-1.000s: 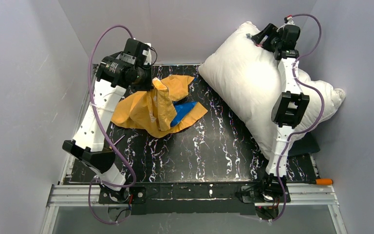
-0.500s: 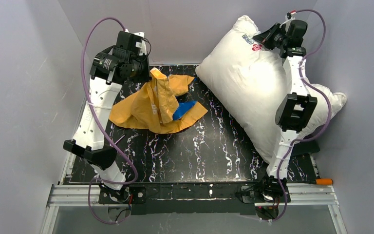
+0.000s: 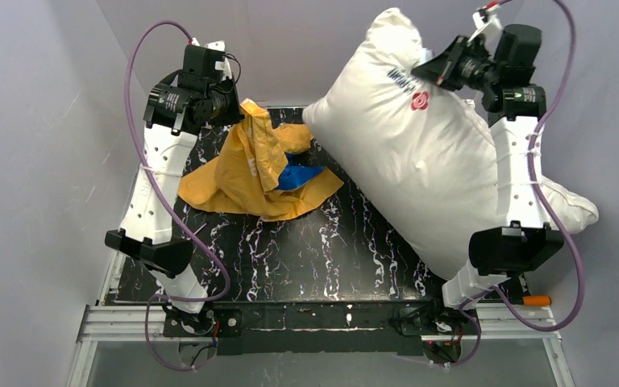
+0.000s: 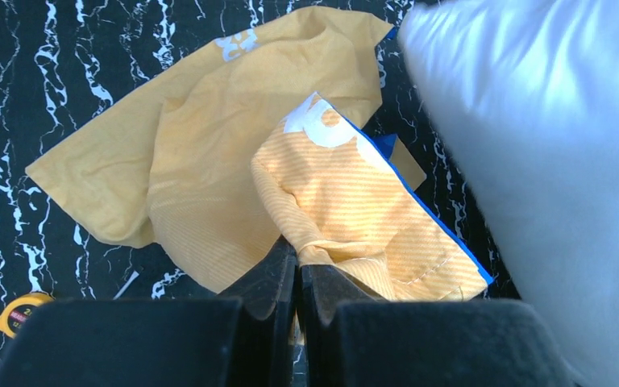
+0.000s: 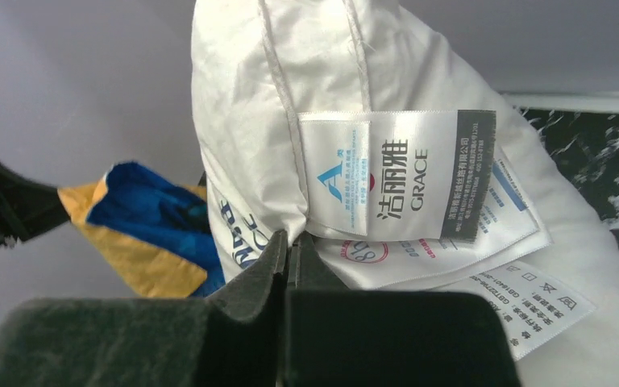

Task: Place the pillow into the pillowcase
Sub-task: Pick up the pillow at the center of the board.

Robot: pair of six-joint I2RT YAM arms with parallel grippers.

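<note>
Pillow: the pillow (image 3: 419, 169) is what I look at first; big, white and plump, it slants across the right half of the worktop (image 3: 322, 250), its far edge held high against the back wall and one corner down by the right wall
Pillow, left corner: it comes just beside the pillowcase; from above I cannot tell whether the two touch
Pillow labels: in the right wrist view I see a bunch of white sewn labels (image 5: 395, 173) on the pillow's (image 5: 242, 121) seam, the top one printed GRACE, with a red round mark below it
Right jaws: closed tight on the pillow's seamed edge, just left of those labels, with fabric pinched between them
Right arm: the right arm (image 3: 520, 161) runs up along the pillow's right side, with its wrist at the top
Pillowcase: the pillowcase (image 3: 246, 173) is at the far left of the worktop, crumpled, orange-yellow side out, with a patch of blue in the fold; most of it lies flat and one peak is drawn up
Pillowcase, close: from the left wrist I see it (image 4: 209, 161) as a striped orange fold edged in blue, with white print patches
Left jaws: closed on that orange fold, holding it clear of the worktop
Left arm: the left arm (image 3: 161, 177) stands along the left side, its wrist bent over the cloth
Other bits: a yellow tape measure (image 4: 18, 313) on the worktop, low left in the left wrist view; an orange handle (image 3: 536, 301) at the near right edge by the rail
</note>
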